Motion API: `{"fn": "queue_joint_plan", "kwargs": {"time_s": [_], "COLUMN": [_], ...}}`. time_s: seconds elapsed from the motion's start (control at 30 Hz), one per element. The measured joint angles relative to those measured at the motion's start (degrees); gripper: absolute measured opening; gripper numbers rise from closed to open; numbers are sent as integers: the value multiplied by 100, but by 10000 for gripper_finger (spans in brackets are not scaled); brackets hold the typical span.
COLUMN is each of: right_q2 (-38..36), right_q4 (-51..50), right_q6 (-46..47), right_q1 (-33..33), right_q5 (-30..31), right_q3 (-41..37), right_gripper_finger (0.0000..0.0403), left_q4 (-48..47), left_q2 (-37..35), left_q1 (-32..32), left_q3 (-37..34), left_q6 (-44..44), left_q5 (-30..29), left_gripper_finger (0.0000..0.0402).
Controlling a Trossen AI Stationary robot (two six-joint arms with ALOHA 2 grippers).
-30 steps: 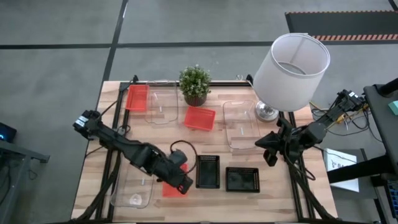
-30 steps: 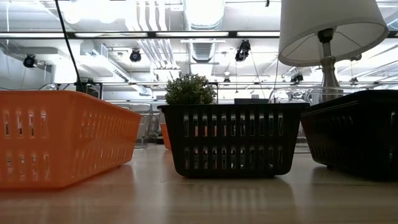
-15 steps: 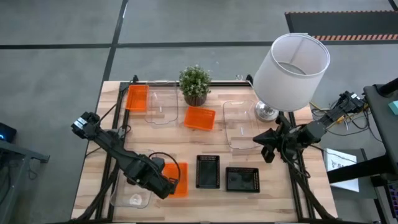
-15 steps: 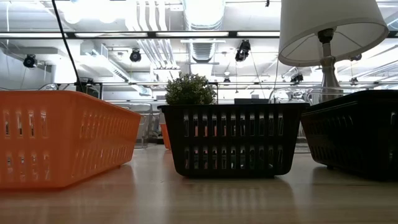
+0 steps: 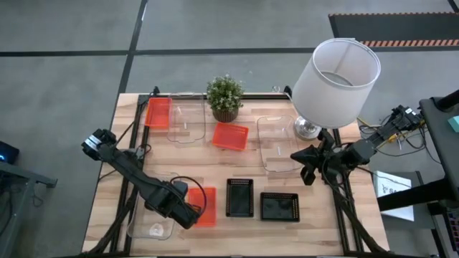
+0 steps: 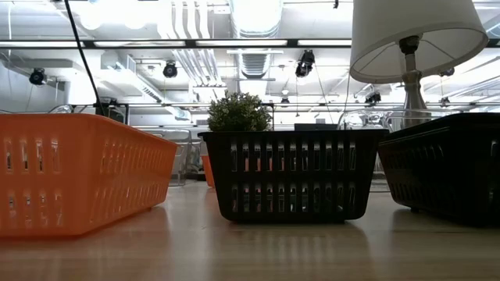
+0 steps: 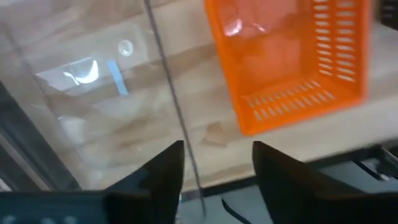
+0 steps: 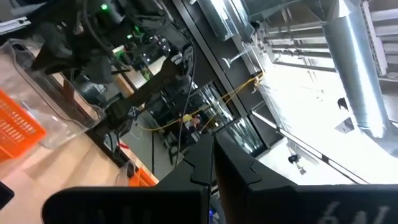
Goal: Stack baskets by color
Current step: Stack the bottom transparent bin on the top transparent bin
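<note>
- No brand or writing can be read anywhere; the clear tray (image 5: 152, 215) at the counter's (image 5: 237, 165) near-left corner carries only a small round mark and a pale sticker (too blurred to read).
- The left tool (image 5: 188, 215) hangs low over the near-left part of the counter, between the clear tray and a red basket (image 5: 204, 206); its fingers (image 7: 155, 174) stand apart with nothing between them.
- That red basket lies flat just beside the clear tray, close to the counter's front edge.
- Against a second ago, the left tool has come down from above the red basket and drawn back toward the clear tray; its jaws are now wider.
- Two black baskets (image 5: 239, 197) and (image 5: 280, 206) sit side by side, right of the red one, with a narrow strip of bare wood between them.
- At the far edge, another red basket (image 5: 158, 112) touches a clear tray (image 5: 187, 122); a third red one (image 5: 230, 136) lies near the plant (image 5: 224, 97).
- A further clear tray (image 5: 277, 143) lies beside the lamp (image 5: 336, 74).
- The right tool (image 5: 310, 166), fingers pressed together and empty, hovers at that tray's right rim, barely moved.
- Open wood runs across the counter's middle.
</note>
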Motion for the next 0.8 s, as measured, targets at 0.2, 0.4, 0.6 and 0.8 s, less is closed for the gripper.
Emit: {"fn": "queue_joint_plan", "kwargs": {"time_s": [0.2, 0.4, 0.6, 0.8], "right_q2": [0, 0, 7, 7], "right_q4": [-3, -4, -4, -6], "right_q6": [-2, 1, 4, 4], "right_q1": [0, 0, 0, 0], "right_q5": [93, 93, 93, 93], "right_q3": [0, 0, 0, -2], "right_gripper_finger": [9, 9, 9, 9], "left_q4": [35, 45, 257, 316], "left_q2": [-6, -11, -11, -11], "left_q1": [2, 2, 2, 7], "left_q3": [-361, -517, -834, -1077], "left_q6": [-20, -23, -26, -175], "left_q5": [27, -114, -118, -120], "left_gripper_finger": [235, 233, 209, 189]}}
